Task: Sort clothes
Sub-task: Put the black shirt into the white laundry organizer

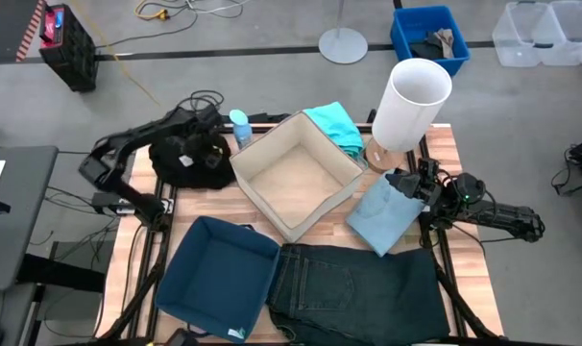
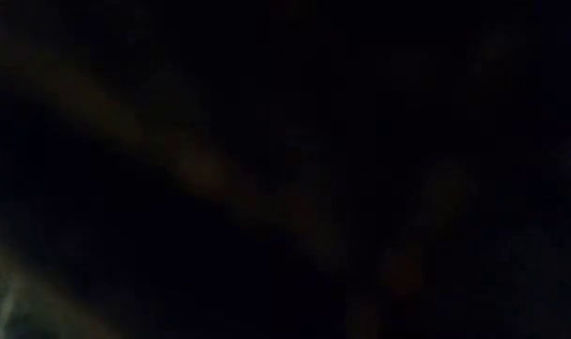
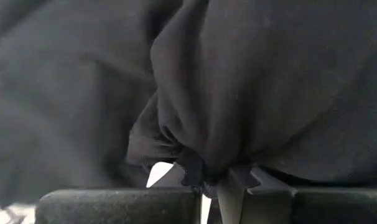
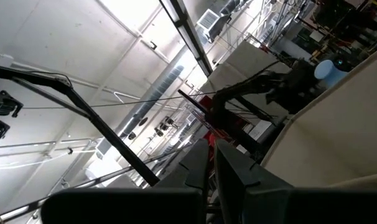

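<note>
Left gripper (image 3: 207, 177) sits at the table's far left, fingers pinched tight on a fold of the black garment (image 1: 187, 159) — a bunched heap just left of the beige box (image 1: 296, 173). Right gripper (image 1: 403, 183) hovers well above the pale blue garment's (image 1: 382, 216) far right corner, fingers nearly together; whether it holds cloth, cannot tell. Turquoise garment (image 1: 334, 123) lies against the beige box's far side. Jeans (image 1: 358, 286) spread at near edge, right of the navy box (image 1: 219, 279). Low view dark.
</note>
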